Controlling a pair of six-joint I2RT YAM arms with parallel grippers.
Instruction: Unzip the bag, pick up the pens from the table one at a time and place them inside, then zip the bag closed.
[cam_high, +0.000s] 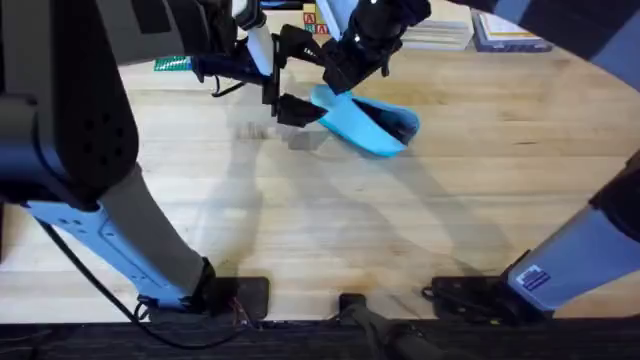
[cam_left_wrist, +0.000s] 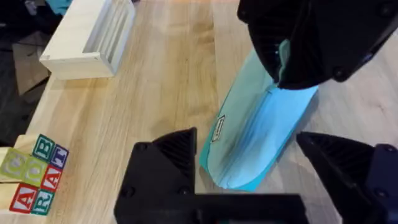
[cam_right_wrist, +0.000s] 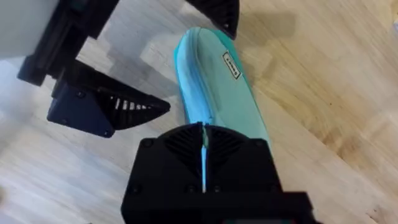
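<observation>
Your right gripper (cam_right_wrist: 204, 155) clamped on the bag's (cam_high: 368, 122) upper seam, your left gripper (cam_left_wrist: 249, 165) spread wide, straddling its other end, bag on the desk (cam_high: 420, 220), far end hidden behind right gripper.

Both arms have big matte black housings up top and light blue links lower down, with grey sleeve-like covers in between. The left arm (cam_high: 110, 215) has a thin black cable running along its blue link to the base, and the right arm (cam_high: 575, 255) carries a small white sticker with print. The fingers (cam_right_wrist: 109, 107) are black, wedge-shaped, with ribbed faces.
</observation>
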